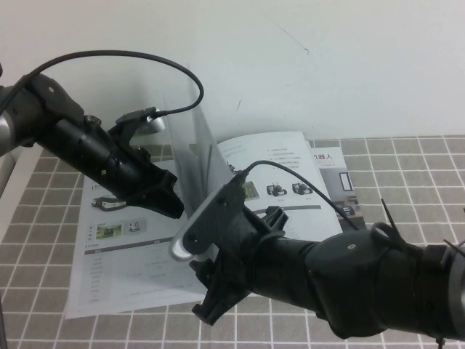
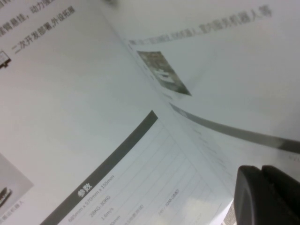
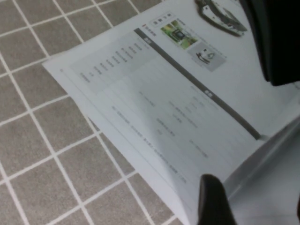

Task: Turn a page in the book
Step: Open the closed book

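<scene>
The book (image 1: 123, 269) lies open on the tiled table. The page (image 1: 190, 145) stands nearly upright from the spine, curling at its top. My left gripper (image 1: 174, 206) reaches in from the left, shut and empty, with its tips against the lower left face of the page; its closed fingers (image 2: 267, 197) show in the left wrist view beside the page (image 2: 234, 70). My right gripper (image 1: 211, 294) is at the book's near edge and is open. In the right wrist view, one finger (image 3: 213, 201) is on one side of the lifted page's (image 3: 272, 187) near edge.
A second printed booklet (image 1: 338, 174) sticks out from under the book at the right. Grey tiled table (image 1: 407, 174) surrounds the book, with a white wall behind. The left gripper appears dark at the top of the right wrist view (image 3: 276, 42).
</scene>
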Tool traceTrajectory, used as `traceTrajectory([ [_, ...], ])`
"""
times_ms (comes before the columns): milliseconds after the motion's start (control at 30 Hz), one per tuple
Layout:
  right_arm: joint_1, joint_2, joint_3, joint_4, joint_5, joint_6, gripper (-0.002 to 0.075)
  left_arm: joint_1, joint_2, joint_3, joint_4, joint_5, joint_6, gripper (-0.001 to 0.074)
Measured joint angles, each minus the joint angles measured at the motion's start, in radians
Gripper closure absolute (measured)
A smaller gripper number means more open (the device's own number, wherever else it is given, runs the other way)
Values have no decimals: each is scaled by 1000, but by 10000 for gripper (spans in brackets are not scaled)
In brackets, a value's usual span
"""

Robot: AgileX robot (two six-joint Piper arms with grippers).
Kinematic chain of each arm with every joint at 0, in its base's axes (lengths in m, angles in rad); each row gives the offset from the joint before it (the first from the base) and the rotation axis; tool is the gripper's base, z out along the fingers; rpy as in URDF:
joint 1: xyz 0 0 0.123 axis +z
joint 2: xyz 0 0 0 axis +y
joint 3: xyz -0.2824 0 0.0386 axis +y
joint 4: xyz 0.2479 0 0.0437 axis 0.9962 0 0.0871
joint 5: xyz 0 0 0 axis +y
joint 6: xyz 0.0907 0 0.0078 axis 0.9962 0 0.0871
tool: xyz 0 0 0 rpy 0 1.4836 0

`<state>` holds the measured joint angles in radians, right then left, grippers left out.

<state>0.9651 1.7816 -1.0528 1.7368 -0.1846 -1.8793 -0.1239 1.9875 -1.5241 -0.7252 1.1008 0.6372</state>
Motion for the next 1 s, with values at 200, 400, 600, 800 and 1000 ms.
traceTrajectory([
  [200, 0, -71, 21, 5, -61, 0, 360, 0, 0, 0, 0, 0, 0, 738],
  [400, -4, -96, 65, 17, -183, -16, 360, 0, 0, 0, 0, 0, 0, 738],
  [600, -23, -96, 77, 22, -186, -38, 360, 0, 0, 0, 0, 0, 0, 738],
  [800, -124, -48, 53, 22, -6, -30, 419, 0, 0, 0, 0, -6, 0, 738],
  [1000, -253, 113, -74, 22, 269, 60, 660, 0, 0, 0, 0, -6, 0, 738],
])
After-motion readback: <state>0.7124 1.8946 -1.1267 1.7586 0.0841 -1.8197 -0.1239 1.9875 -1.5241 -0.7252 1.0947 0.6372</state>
